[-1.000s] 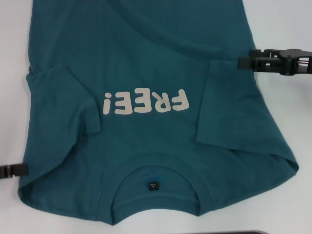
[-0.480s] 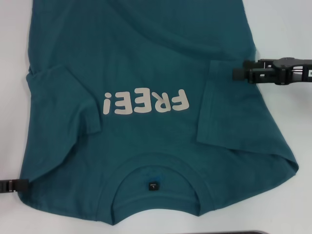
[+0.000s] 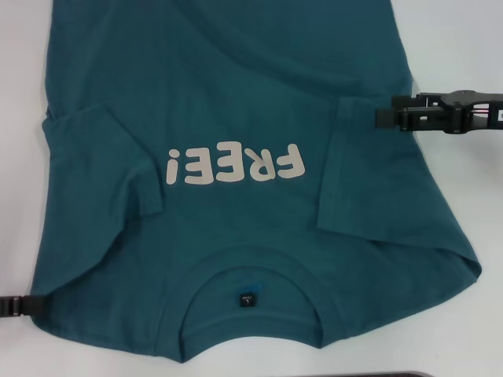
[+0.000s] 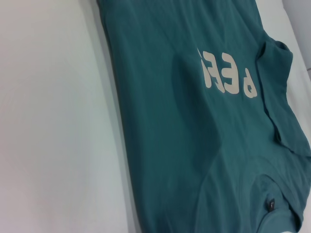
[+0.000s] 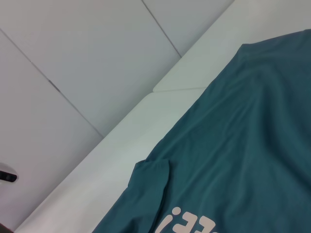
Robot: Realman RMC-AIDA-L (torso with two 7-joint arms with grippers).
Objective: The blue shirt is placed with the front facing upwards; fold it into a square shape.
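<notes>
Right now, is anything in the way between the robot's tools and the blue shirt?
Nothing visible. The right tool already reaches over the blue shirt beside its folded-in sleeve. The left tool sits at the shirt's near corner, with only bare white table around it.

The counter (image 3: 471,47) was plain white and evenly lit, with no hard shadows. In the right wrist view its edge (image 5: 121,141) ran diagonally, and beyond it lay a pale grey floor (image 5: 73,58) of large tiles with thin dark joints. A seam (image 5: 180,90) crossed the counter's top there.
</notes>
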